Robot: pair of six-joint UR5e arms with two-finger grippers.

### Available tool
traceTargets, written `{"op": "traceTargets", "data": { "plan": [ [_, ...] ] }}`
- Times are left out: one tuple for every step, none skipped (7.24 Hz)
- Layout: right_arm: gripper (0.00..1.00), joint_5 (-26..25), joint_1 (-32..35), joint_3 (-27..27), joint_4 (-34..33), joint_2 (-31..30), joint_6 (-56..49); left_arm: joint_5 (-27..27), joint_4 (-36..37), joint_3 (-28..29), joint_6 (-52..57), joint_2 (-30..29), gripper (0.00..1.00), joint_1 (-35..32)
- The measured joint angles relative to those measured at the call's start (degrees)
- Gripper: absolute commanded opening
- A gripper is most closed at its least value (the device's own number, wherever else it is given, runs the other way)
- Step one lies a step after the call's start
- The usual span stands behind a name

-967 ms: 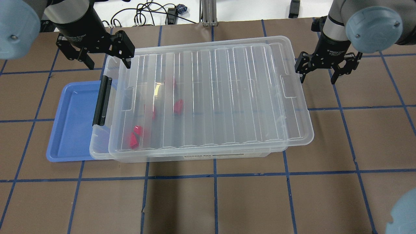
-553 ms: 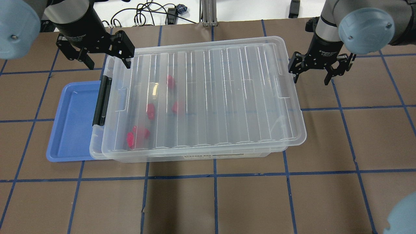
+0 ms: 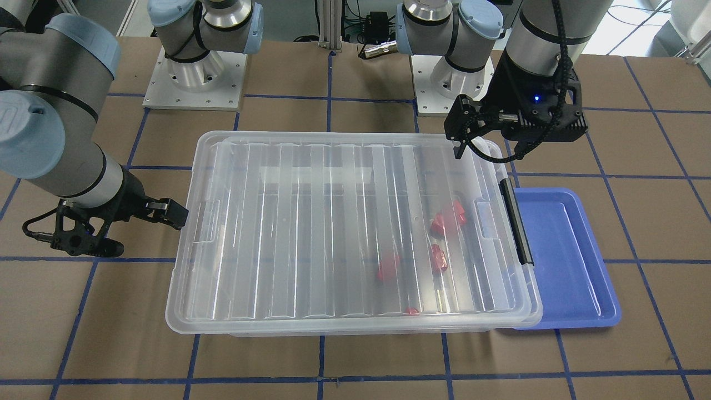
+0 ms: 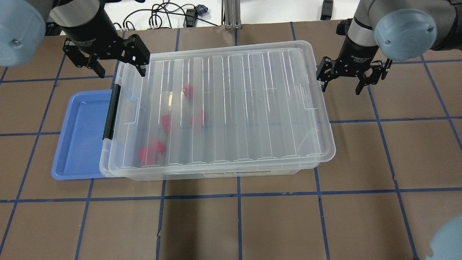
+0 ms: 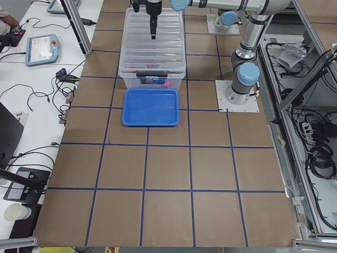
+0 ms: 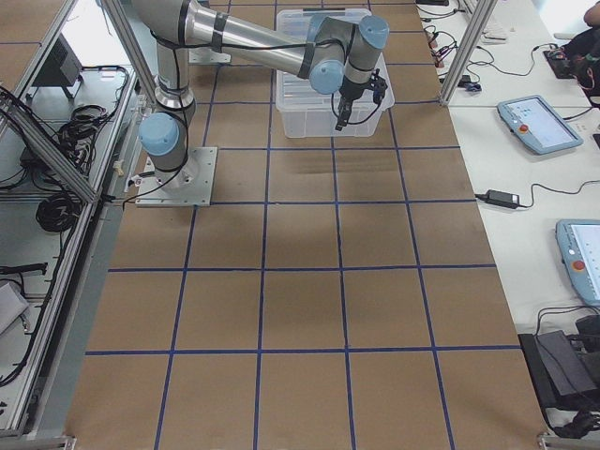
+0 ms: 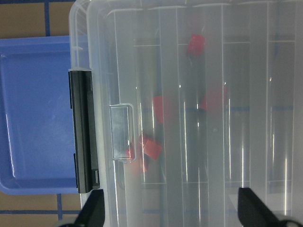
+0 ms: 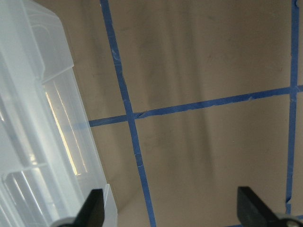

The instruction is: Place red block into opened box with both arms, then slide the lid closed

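Left gripper (image 4: 119,70): fingers spread wide, pinching nothing. It hangs over the box's 10 o'clock corner (clock read on the overhead view, 12 pointing away from the robot). One finger is above the lid's corner, the other out over the table.
Right gripper (image 4: 340,86): fingers spread, holding nothing. It sits low at the lid's short end, at 2 o'clock of the box. Its inner finger (image 3: 172,213) is touching or just beside the lid's edge; which one cannot be told.
Red blocks (image 4: 166,122): several lie on the box floor under the lid, all in the half nearer the black bar.
Blocks from the left gripper: toward 4 to 5 o'clock and lower down, with the lid between them.
Blocks from the right gripper: toward 8 to 9 o'clock, well apart, with most of the lid's length between.
Box (image 4: 252,173): clear and shallow, its long sides running 9 to 3 o'clock.
Lid (image 4: 245,108): flat on the box and slightly skewed. It covers nearly all of it and overhangs at the 4 o'clock corner, leaving a narrow strip of rim bare by the black bar.
Black bar (image 4: 111,112): along the box's 9 o'clock short side.
Blue tray (image 4: 79,137): at 9 o'clock of the box, just beside it.
Table (image 4: 252,224): brown, with a grid of blue tape.
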Motion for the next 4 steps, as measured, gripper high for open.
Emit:
{"op": "traceTargets", "data": {
  "plan": [
    [1.0, 0.06, 0.0, 0.0, 0.06, 0.0, 0.0, -0.04, 0.0, 0.05, 0.04, 0.07, 1.0, 0.0],
    [1.0, 0.08, 0.0, 0.0, 0.12, 0.02, 0.01, -0.1, 0.0, 0.07, 0.07, 0.12, 1.0, 0.0],
    [1.0, 0.13, 0.0, -0.02, 0.17, 0.03, 0.01, -0.1, 0.0, -0.24, 0.08, 0.16, 1.0, 0.0],
    [1.0, 0.23, 0.0, -0.05, 0.21, 0.01, -0.01, -0.08, 0.02, -0.66, 0.06, 0.14, 1.0, -0.03]
  ]
}}
